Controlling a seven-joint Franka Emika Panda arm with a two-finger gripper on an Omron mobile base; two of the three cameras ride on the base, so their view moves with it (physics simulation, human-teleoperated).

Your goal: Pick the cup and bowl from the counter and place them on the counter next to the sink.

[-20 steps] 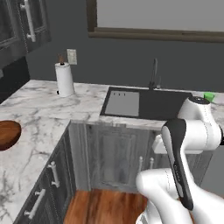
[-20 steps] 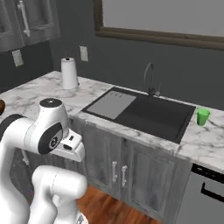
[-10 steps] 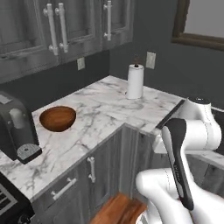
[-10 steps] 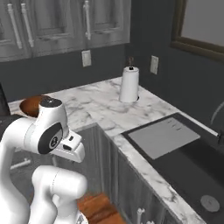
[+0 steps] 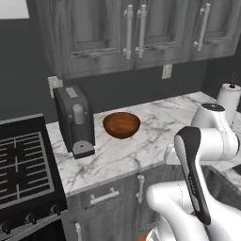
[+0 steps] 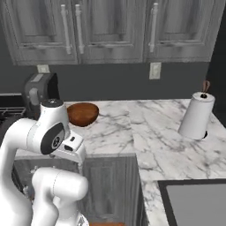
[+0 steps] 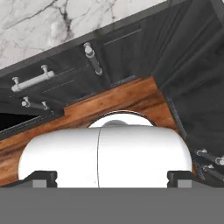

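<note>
The reddish-brown bowl [image 5: 121,124] [image 6: 82,113] rests upright on the white marble counter [image 5: 146,148] [image 6: 154,132], right of a grey coffee machine. The cup is out of view. A corner of the sink's grey drainboard [image 6: 196,203] shows at the lower right of the right base view. My arm is folded close to the base, well short of the bowl. In the hand view my gripper [image 7: 111,178] points down at the wooden floor and cabinet fronts, its fingertips [image 7: 41,177] wide apart and open with nothing between them. The counter edge [image 7: 65,22] runs along the top of that view.
A grey coffee machine [image 5: 73,120] [image 6: 37,90] stands left of the bowl, with the black stove [image 5: 21,164] beyond it. A paper towel roll [image 5: 230,96] [image 6: 196,115] stands at the counter's right. Wall cabinets [image 5: 136,33] hang above. Cabinet handles [image 7: 30,81] protrude below the counter.
The whole picture has swung left as the base moved: the sink has slid out to the right, while the bowl, coffee machine and stove have come into view. The arm keeps its folded pose.
</note>
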